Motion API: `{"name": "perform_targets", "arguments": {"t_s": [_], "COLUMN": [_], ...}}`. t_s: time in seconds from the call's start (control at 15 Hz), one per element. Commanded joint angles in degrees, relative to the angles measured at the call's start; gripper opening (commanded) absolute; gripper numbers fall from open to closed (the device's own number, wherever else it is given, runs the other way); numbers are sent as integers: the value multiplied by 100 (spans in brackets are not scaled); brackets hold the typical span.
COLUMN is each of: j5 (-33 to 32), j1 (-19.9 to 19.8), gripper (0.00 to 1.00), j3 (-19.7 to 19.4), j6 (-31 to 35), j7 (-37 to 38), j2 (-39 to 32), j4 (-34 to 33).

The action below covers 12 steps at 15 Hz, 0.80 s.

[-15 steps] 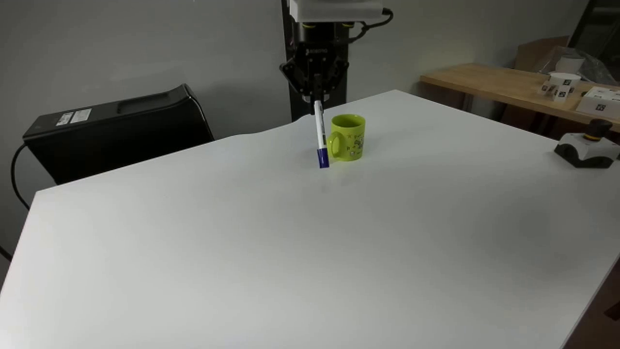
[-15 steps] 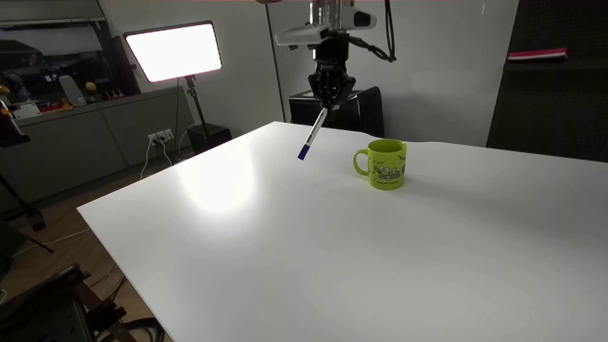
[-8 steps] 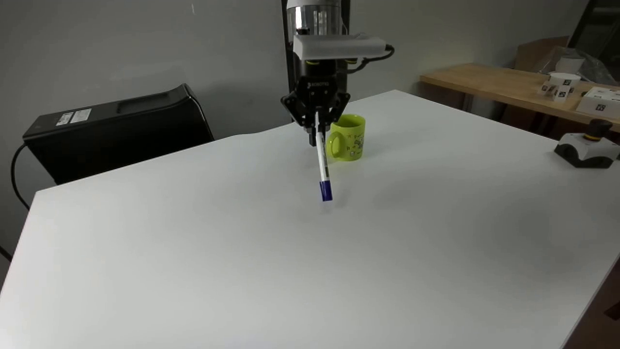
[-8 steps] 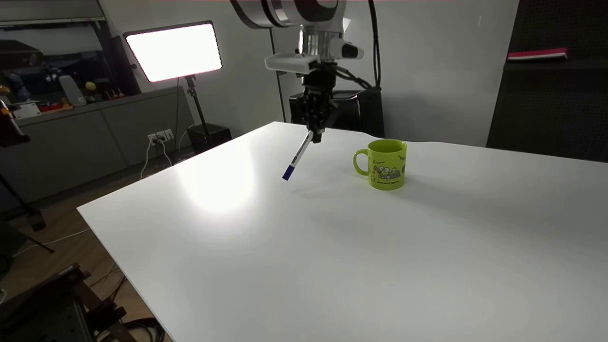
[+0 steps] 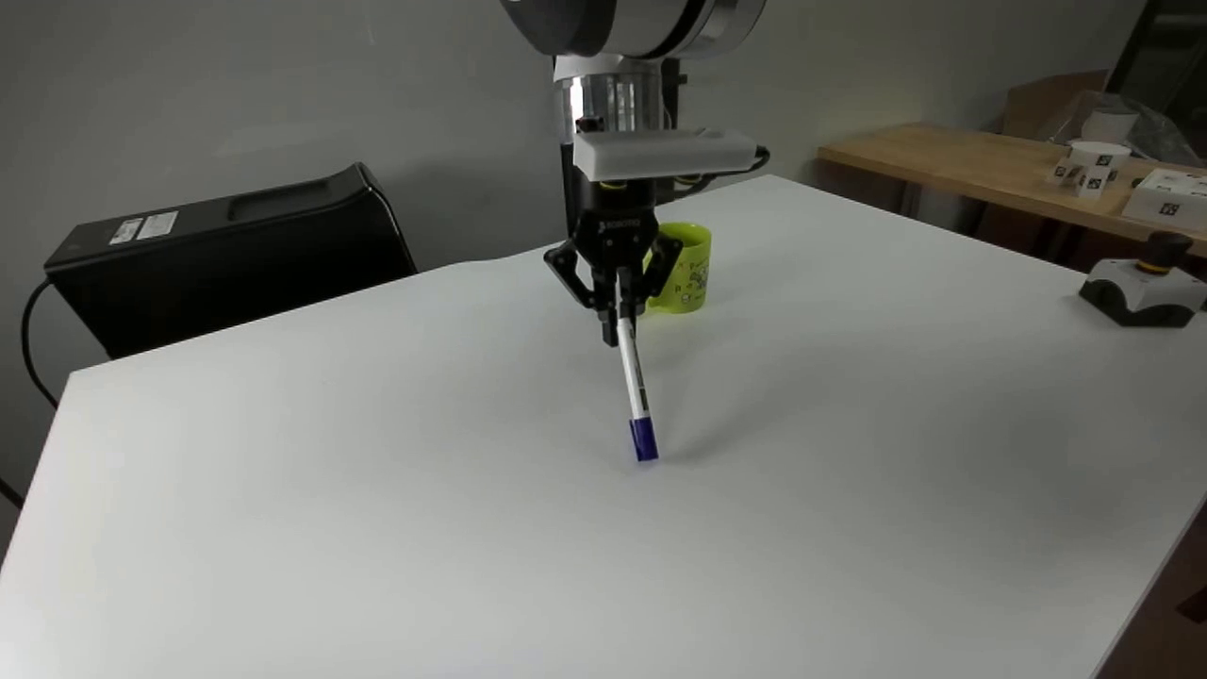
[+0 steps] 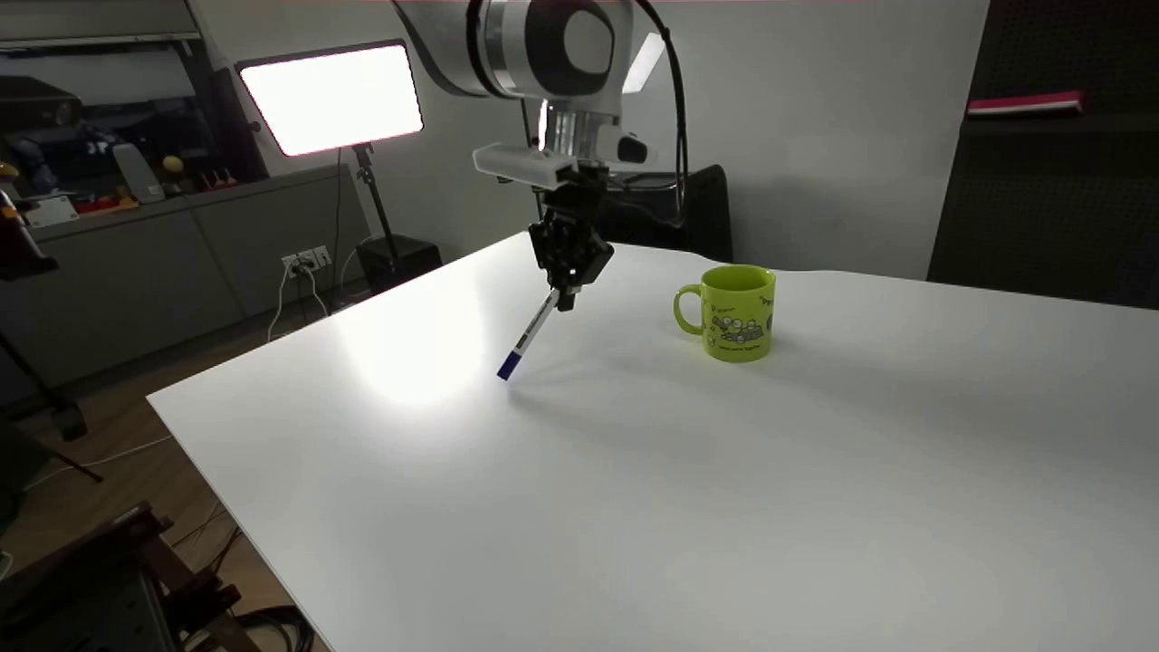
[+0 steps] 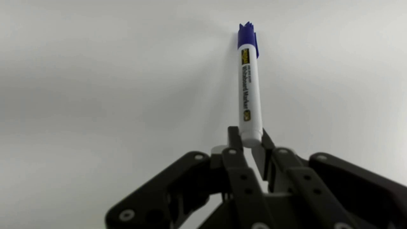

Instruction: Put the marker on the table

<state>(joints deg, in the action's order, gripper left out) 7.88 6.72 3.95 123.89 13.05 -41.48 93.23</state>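
Note:
The marker (image 5: 633,372) is white with a dark blue cap, and it also shows in an exterior view (image 6: 532,330) and the wrist view (image 7: 249,86). My gripper (image 7: 250,136) is shut on its plain white end, with one finger on each side. The marker slants down and away from the gripper (image 5: 620,330), cap end lowest. The cap is very close to the white table (image 5: 377,519); I cannot tell whether it touches. Its shadow meets or nearly meets the cap on the table (image 6: 724,498).
A yellow-green mug (image 6: 738,317) stands upright on the table; in an exterior view the gripper partly covers the mug (image 5: 688,273). A box with a black knob (image 5: 1141,288) sits at the table's edge. A cluttered wooden table (image 5: 943,151) stands behind. A black case (image 5: 236,255) is beyond the table edge.
My gripper has moved down and away from the mug over the table, carrying the marker. The cap has come down close to the tabletop. The mug has not moved.

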Motion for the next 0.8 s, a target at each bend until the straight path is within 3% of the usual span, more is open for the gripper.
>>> {"name": "perform_targets", "arguments": {"t_s": [0.0, 0.07, 0.13, 0.2, 0.73], "j5": [36, 9, -2, -18, -245], "j1": [31, 37, 35, 33, 82], "gripper": [4, 4, 40, 41, 94], "j3": [-12, -38, -50, -72, -349], "j6": [37, 65, 25, 24, 18], "j7": [-20, -14, -3, 15, 211], "j2": [106, 147, 166, 194, 610], "j4": [204, 297, 303, 300, 136]}}
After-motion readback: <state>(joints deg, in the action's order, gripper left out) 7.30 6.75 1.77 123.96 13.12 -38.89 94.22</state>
